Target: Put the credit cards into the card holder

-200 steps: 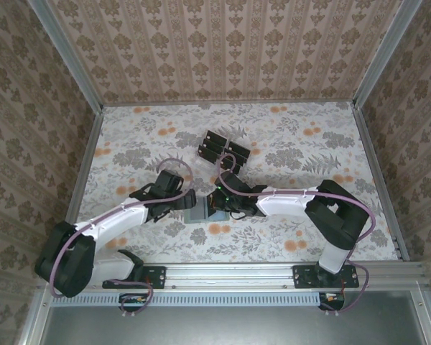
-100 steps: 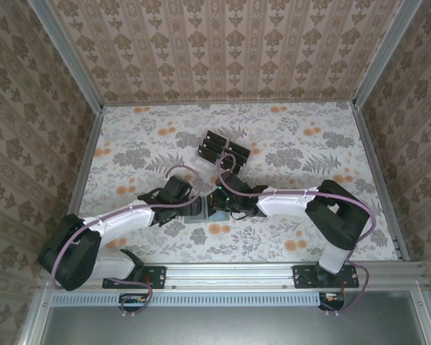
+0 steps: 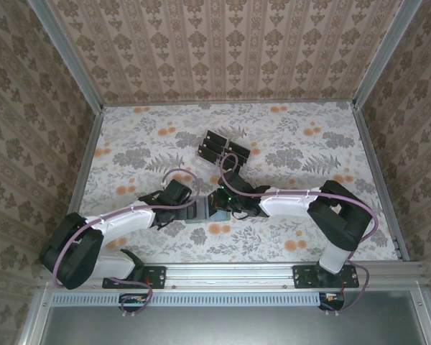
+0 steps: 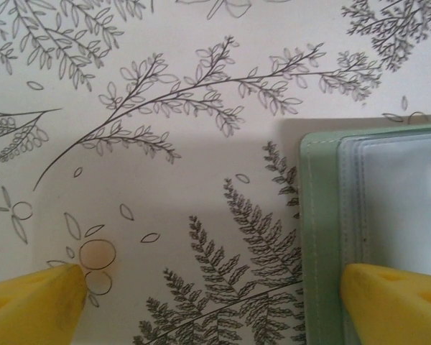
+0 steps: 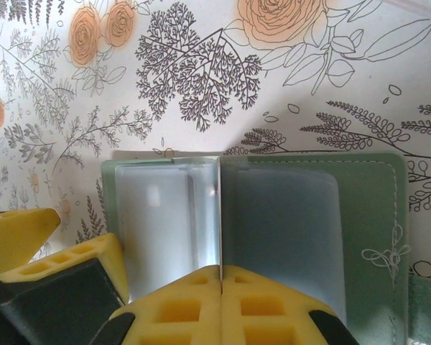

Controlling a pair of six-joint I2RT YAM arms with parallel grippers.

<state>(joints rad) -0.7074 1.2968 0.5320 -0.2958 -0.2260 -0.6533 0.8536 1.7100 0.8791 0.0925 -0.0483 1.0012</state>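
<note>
Left gripper [image 4: 215,305] was spread wide, one fingertip over the open green card holder [image 4: 320,237]. Right gripper [image 5: 221,305] was clenched at its centre fold. Stitched bow motif on the flap.

Card holder [image 5: 373,215], rack [image 3: 233,151] on floral table [image 3: 309,158]

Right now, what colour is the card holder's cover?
Sage green card holder, best seen from the right wrist.
</note>
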